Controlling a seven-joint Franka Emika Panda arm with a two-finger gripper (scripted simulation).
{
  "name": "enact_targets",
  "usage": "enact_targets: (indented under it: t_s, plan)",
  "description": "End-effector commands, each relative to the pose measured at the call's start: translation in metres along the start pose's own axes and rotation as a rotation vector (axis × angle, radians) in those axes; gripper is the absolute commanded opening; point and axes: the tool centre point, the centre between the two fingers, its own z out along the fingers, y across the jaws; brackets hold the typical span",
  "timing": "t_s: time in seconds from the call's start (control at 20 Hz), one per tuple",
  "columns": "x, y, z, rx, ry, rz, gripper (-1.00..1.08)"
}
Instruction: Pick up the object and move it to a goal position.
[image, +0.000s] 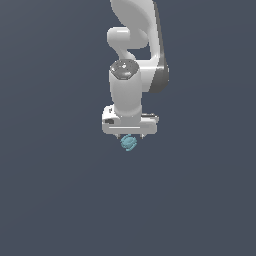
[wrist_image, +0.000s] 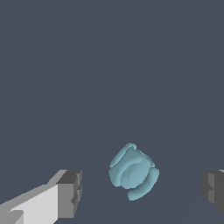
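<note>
The object (wrist_image: 133, 171) is a small light teal-blue lumpy ball with darker grooves, resting on the dark grey floor. In the wrist view it lies between my two grey fingertips (wrist_image: 70, 194), with a clear gap on each side. My gripper (wrist_image: 142, 192) is open and holds nothing. In the exterior view the white arm hangs straight down and the object (image: 129, 143) shows just under the gripper (image: 129, 137), whose fingers are mostly hidden behind the hand.
A flat, dark grey-blue floor (image: 55, 200) surrounds the arm on all sides. No other thing or marker shows in either view.
</note>
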Motion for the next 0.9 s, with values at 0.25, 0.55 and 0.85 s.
enact_targets:
  t_s: [0.25,0.55,0.85]
  plan:
    - [-0.001,0.0,0.002,-0.001,0.0,0.016,1.0]
    - [-0.005,0.001,0.01,-0.005,-0.001,0.082,1.0]
    - [-0.013,0.002,0.022,-0.014,-0.001,0.193,1.0]
